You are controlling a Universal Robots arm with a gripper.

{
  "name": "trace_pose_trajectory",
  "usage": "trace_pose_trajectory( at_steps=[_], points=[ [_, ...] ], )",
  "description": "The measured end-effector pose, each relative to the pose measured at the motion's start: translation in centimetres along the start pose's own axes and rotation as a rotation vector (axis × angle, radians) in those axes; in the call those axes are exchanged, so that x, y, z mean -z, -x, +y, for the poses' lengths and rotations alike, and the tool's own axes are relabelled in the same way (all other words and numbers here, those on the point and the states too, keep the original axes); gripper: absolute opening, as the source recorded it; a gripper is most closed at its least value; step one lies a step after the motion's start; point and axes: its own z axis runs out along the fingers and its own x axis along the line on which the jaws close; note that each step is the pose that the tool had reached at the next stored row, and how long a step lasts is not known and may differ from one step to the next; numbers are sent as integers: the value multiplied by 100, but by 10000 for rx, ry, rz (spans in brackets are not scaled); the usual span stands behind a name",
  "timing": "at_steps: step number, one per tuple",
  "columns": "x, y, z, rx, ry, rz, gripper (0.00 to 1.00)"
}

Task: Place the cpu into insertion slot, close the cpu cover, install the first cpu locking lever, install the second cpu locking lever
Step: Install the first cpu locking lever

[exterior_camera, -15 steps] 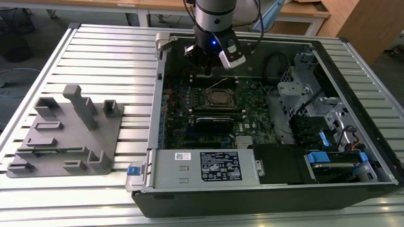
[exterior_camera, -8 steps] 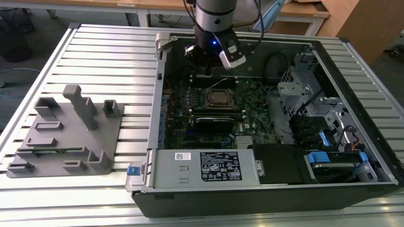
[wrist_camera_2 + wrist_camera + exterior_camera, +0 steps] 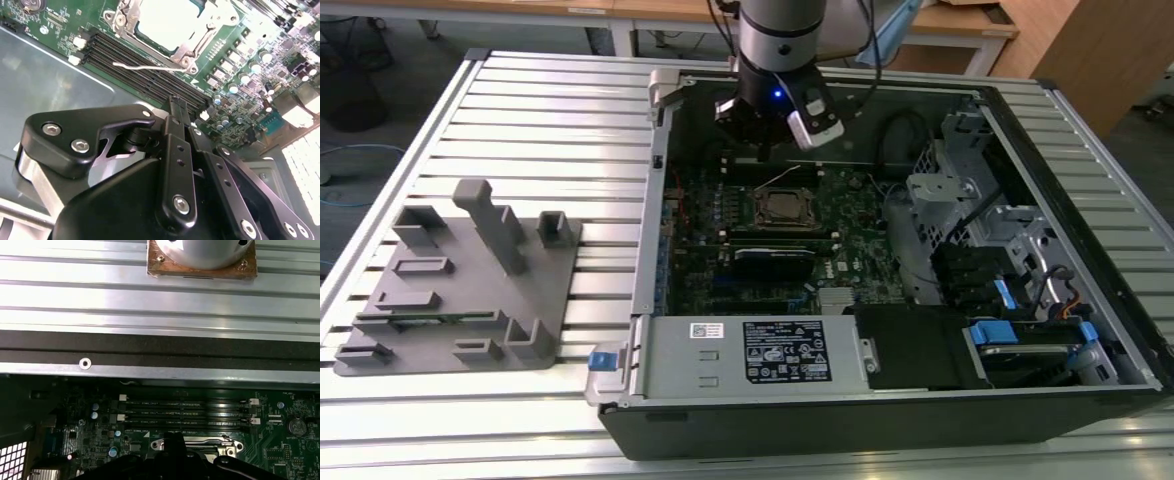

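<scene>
The cpu (image 3: 783,207) (image 3: 170,20) lies with its pale face up in the insertion slot on the green motherboard inside the open computer case (image 3: 854,420). The silver cpu cover (image 3: 150,46) lies flat around the chip as a frame. One thin wire locking lever (image 3: 783,178) (image 3: 142,66) stands free, sticking out over the memory slots. My gripper (image 3: 766,150) (image 3: 175,102) (image 3: 172,437) hovers above the board just beyond the socket's far side, over the memory slots, shut on nothing. The socket's edge (image 3: 200,443) shows right by the fingertips in the first wrist view.
Black memory slots (image 3: 185,412) run beside the socket. A grey power-supply box (image 3: 754,352) sits at the case's near side and drive cages (image 3: 987,260) at the exterior view's right. A grey fixture block (image 3: 460,290) stands on the slatted table (image 3: 534,120).
</scene>
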Motion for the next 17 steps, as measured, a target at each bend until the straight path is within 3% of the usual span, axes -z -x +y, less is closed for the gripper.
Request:
trace_pose_trajectory(
  at_steps=[8,17],
  points=[
    [-44,37,-11,-55,-202,-13,11],
    [-115,86,-26,-70,-220,-14,11]
  ],
)
